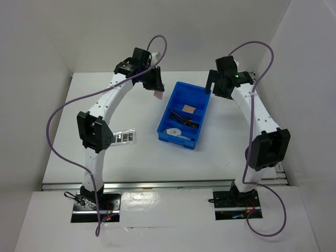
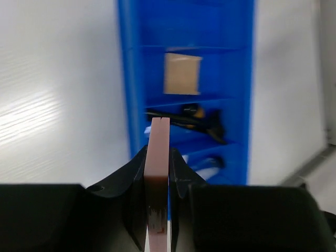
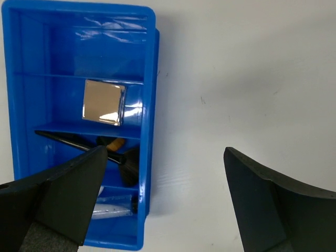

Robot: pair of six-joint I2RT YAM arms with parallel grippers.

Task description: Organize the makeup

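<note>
left wrist: pinkish slab (image 2: 158, 134) in left hand (image 2: 158, 160), blue bin (image 2: 126, 79) beyond

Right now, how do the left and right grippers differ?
The left gripper is clamped on a thin pinkish-brown flat piece; the right gripper stands wide open and empty. The left gripper hangs off the far left corner of the blue bin, over the table; the right gripper hangs at the bin's far right corner. Both appear raised, and neither reaches into the bin.
</note>
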